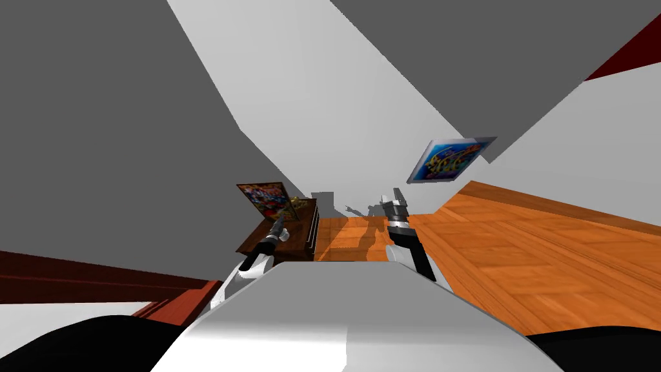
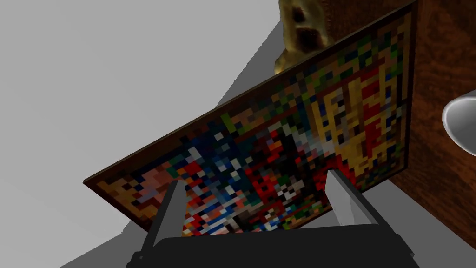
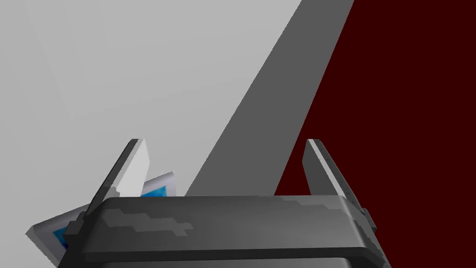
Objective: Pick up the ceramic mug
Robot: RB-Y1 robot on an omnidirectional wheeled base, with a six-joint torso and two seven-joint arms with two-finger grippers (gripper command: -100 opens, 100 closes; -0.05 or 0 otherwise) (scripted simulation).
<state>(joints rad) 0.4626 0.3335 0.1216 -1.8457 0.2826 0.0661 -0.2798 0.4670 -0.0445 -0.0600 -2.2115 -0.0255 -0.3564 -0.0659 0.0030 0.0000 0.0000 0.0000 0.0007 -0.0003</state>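
Hovering at a dark brown wooden worktop (image 1: 298,227), your left tool (image 2: 254,179) has its two fingers (image 2: 173,204) spread wide, roughly a third of the wrist view apart, and it holds nothing. You are looking along it at a framed picture (image 2: 297,149) in blocky reds, yellows and blues. The picture stands tilted on the worktop, leaning back toward the grey wall. Both fingers sit in front of its lower edge, and you cannot tell whether they touch it.

The mug (image 2: 461,122) shows to you as just a pale grey-white rounded rim, cut off by the frame edge of the left wrist view. It sits on the worktop just beside the picture's near corner. It lies outside the tool's spread, past one finger rather than between the two. You cannot make out its handle from here.

A lumpy yellow-brown figure (image 2: 301,28) stands on the worktop behind the picture's far edge. The head view places it between the picture and the wall.

Your right arm is raised over the orange wooden floor (image 1: 516,245), well apart from the worktop. Its tool (image 3: 226,167) is also fully spread, the two fingers about a third of its wrist view apart, with nothing gripped.
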